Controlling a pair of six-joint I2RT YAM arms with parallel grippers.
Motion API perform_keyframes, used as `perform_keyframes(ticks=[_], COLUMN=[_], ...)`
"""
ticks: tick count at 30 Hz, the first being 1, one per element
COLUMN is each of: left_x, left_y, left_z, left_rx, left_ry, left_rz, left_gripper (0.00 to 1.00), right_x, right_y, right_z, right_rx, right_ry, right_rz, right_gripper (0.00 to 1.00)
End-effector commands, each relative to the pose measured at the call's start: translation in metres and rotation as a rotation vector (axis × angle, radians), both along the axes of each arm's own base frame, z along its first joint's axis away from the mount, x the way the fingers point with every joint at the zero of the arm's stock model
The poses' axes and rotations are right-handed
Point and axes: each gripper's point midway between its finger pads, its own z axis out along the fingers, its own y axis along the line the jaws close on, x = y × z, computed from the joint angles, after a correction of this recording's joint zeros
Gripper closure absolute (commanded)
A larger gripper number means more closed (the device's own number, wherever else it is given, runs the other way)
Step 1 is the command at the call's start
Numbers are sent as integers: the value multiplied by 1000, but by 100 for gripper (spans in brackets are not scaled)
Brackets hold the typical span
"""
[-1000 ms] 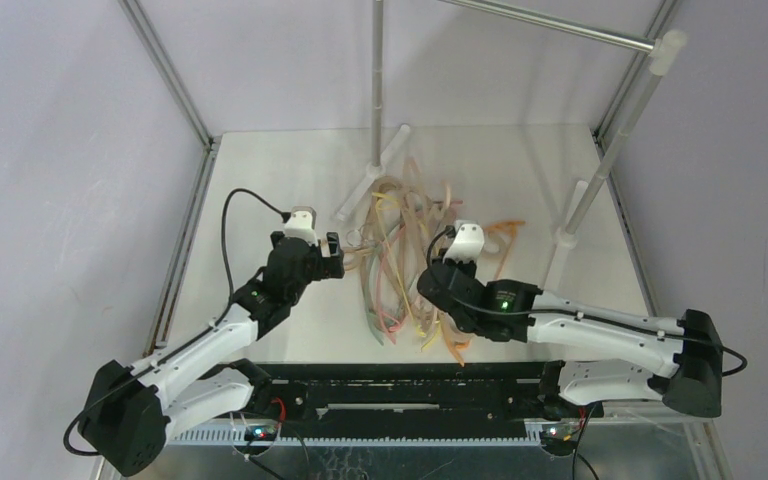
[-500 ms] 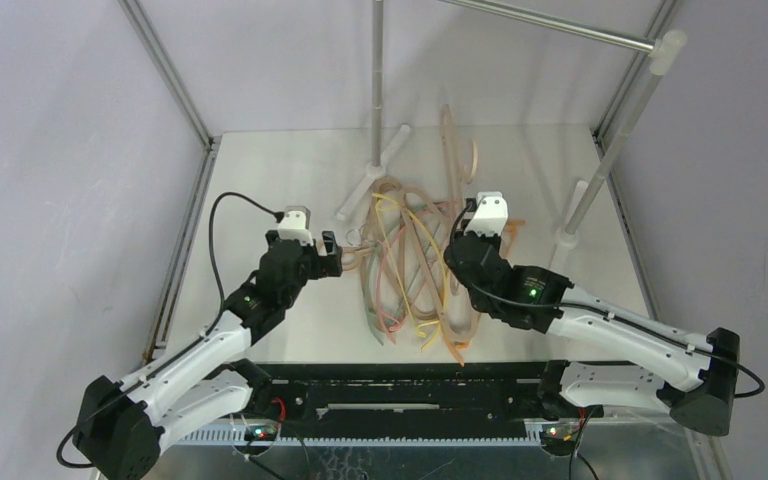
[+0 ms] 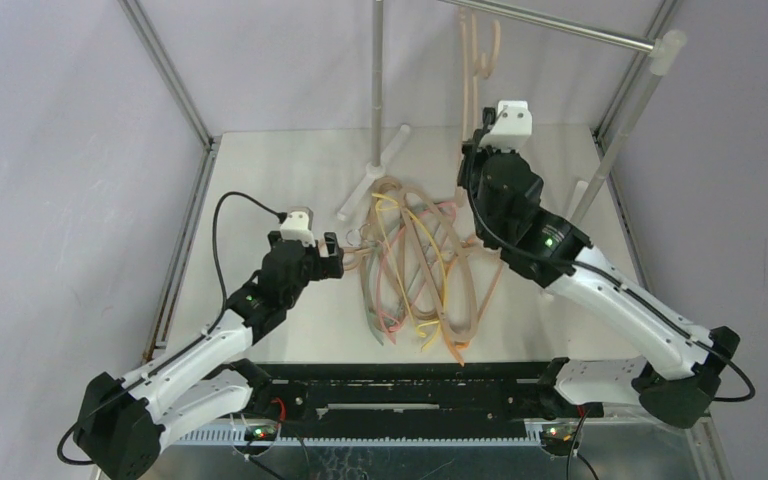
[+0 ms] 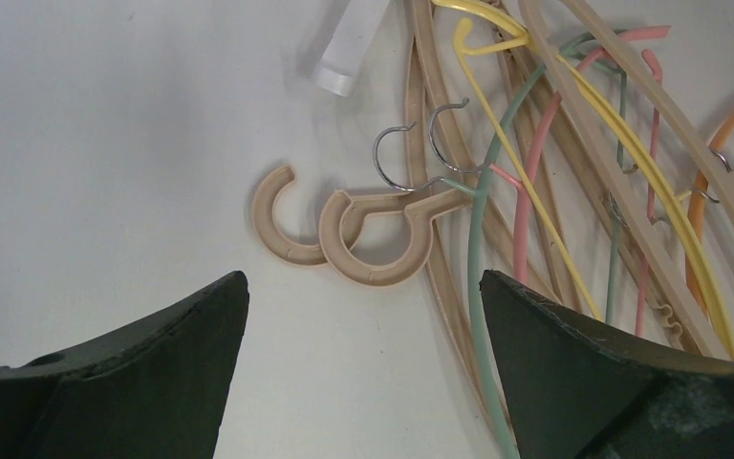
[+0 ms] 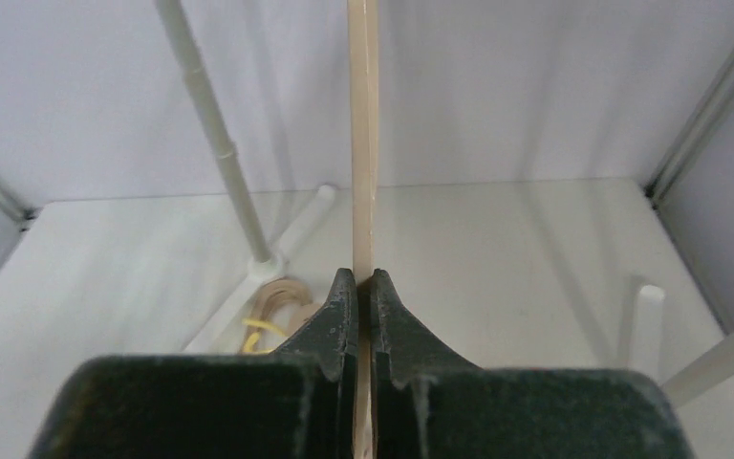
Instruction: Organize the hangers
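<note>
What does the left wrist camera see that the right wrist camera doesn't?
Only the left wrist: the open left hand near two beige hooks, plus a pink hanger and a green hanger. Only the right wrist: the right hand pinching a beige hanger, with the walls behind. Both: the white table and a bit of the yellow hanger.
</note>
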Motion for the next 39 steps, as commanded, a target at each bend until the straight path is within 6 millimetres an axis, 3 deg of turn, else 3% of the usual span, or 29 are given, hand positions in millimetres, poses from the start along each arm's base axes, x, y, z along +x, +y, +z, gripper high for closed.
perform_keyframes(ticks=[1,15,26,34,39], left_x=[3,7,2,-1,-1], left_y=[-5,-5,-6,-4,-4], left_z=[11,2,-2,-11,-14], left_rx=[-30,4,-7,5,11], left_ry=[-27,-8,1,18,26], left_rz=[0,1,-8,-9,-8], left_gripper=[4,5,4,5,4], right_x=[21,56,95,119,128], right_y=[-4,-58,-83,-96,-98], right_z=[23,40,33,11,-15], right_rx=[-56,-54,-36,-32,-32], right_ry=[-61,-106,-79,-24,41], right_rz=[-17,-139,-178,-206,-200], right_gripper=[100,100,100,100,100])
